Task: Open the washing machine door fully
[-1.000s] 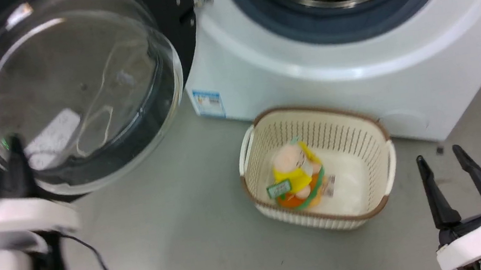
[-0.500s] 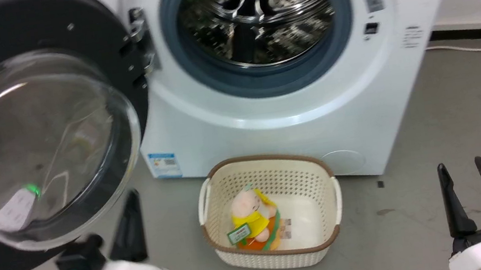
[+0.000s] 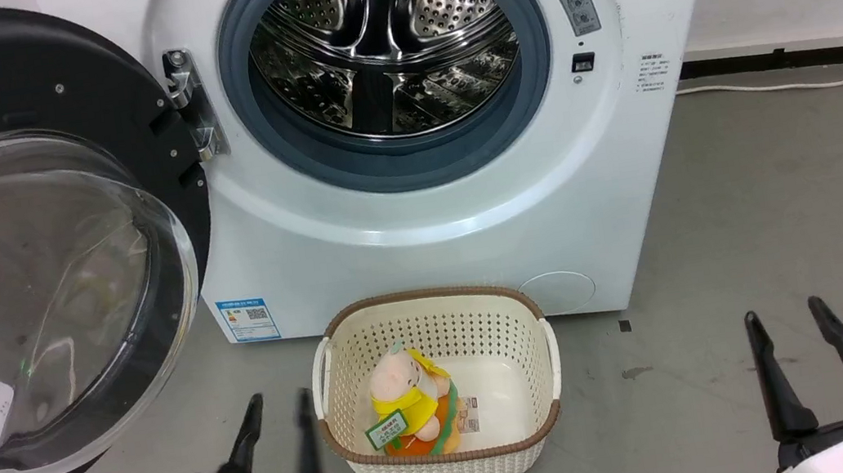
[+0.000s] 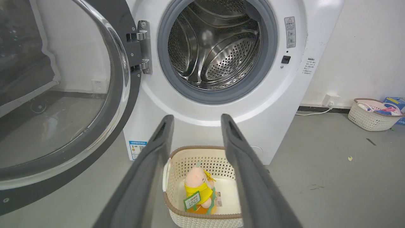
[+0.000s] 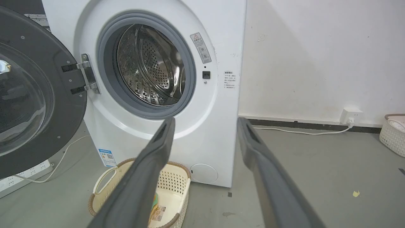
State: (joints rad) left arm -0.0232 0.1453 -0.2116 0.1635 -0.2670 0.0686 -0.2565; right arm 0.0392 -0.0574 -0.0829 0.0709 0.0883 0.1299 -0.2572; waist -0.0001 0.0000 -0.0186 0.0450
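The washing machine door (image 3: 38,266) stands swung out to the left of the washing machine (image 3: 424,253), hung on the hinge (image 3: 192,104) just left of the drum (image 3: 382,44). On the floor (image 3: 796,200) before the machine sits a laundry basket (image 3: 430,297) with a plush toy (image 3: 404,396) in it (toward its left side). The left gripper (image 3: 278,398) is just left of the basket, below the door. The right gripper (image 3: 783,311) is well apart to its right. A power strip (image 5: 30,171) lies on the floor behind the door.

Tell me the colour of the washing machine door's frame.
Black; the washing machine door shows best in the head view.
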